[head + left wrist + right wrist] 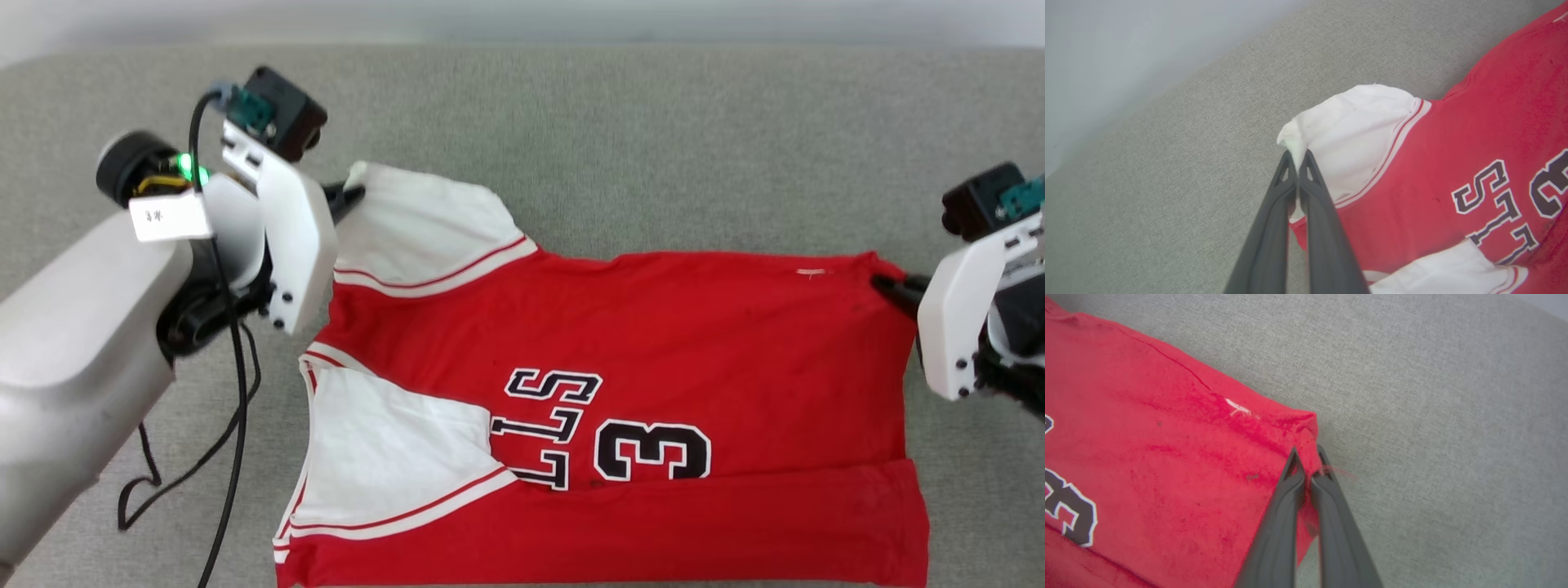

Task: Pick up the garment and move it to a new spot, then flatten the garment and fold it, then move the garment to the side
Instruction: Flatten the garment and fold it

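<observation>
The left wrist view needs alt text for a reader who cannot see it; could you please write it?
The left gripper is shut on the corner of a white sleeve of a red jersey T-shirt that lies on a grey fabric surface. Black, white-outlined letters show on the shirt's front near the view's right edge.

Red-white jersey [653, 327] spread flat, partly folded.

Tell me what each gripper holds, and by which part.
Both hold the garment: the left gripper pinches the far white sleeve's tip, the right gripper a red corner at the opposite end.
</observation>
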Tool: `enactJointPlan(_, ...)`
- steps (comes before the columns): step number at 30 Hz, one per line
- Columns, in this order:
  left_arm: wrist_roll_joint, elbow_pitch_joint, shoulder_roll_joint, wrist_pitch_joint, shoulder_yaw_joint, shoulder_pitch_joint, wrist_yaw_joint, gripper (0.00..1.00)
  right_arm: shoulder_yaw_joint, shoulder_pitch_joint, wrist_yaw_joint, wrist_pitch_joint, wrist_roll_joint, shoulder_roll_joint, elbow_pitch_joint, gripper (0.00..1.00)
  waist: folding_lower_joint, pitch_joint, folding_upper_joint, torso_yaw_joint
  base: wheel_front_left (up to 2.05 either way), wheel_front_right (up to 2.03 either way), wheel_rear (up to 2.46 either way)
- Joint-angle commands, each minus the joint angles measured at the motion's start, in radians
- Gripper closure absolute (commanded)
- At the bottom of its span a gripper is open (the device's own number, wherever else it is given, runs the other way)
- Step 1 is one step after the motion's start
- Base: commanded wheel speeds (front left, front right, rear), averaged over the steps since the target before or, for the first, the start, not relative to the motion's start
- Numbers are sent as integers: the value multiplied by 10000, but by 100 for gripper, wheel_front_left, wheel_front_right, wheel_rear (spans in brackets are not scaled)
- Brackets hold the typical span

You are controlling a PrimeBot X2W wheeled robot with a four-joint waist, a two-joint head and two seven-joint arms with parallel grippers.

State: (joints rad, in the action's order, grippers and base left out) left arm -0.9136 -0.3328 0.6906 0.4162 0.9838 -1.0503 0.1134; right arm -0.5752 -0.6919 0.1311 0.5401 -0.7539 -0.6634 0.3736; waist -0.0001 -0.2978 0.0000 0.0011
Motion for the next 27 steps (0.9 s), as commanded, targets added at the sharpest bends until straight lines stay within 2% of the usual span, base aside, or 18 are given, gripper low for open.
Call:
enactJointPlan(1, -103, 235, 228, -156, 15, 448, -144, 100, -43, 413, -8, -284, -147, -109, -171, 100, 1, 587, 0, -12, 0, 0, 0)
enactJointPlan(4, -160, 518, 433, -219, 77, 850, -259, 100, -63, 725, -8, -464, -224, -197, -290, 100, 1, 848, 0, -19, 0, 0, 0)
enactJointPlan(8, -325, 1155, 855, -421, 153, 1731, -636, 100, -121, 1429, -8, -740, -269, -311, -473, 100, 1, 1326, 0, -5, 0, 0, 0)
enactJointPlan(19, -876, 3218, 2172, -1263, 323, 4508, -2069, 100, 160, 3423, -8, -1468, -307, -457, -1304, 100, 1, 1965, 0, 82, 0, 0, 0)
enactJointPlan(24, -1180, 3609, 2271, -1494, 564, 5507, -2470, 100, 444, 4258, -8, -1510, -429, -532, -1594, 100, 1, 1999, 0, 155, 0, 0, 0)
enactJointPlan(27, -1402, 3608, 2146, -1685, 649, 6002, -2622, 100, 612, 4741, -8, -1498, -466, -469, -1639, 100, 1, 1929, 0, 173, 0, 0, 0)
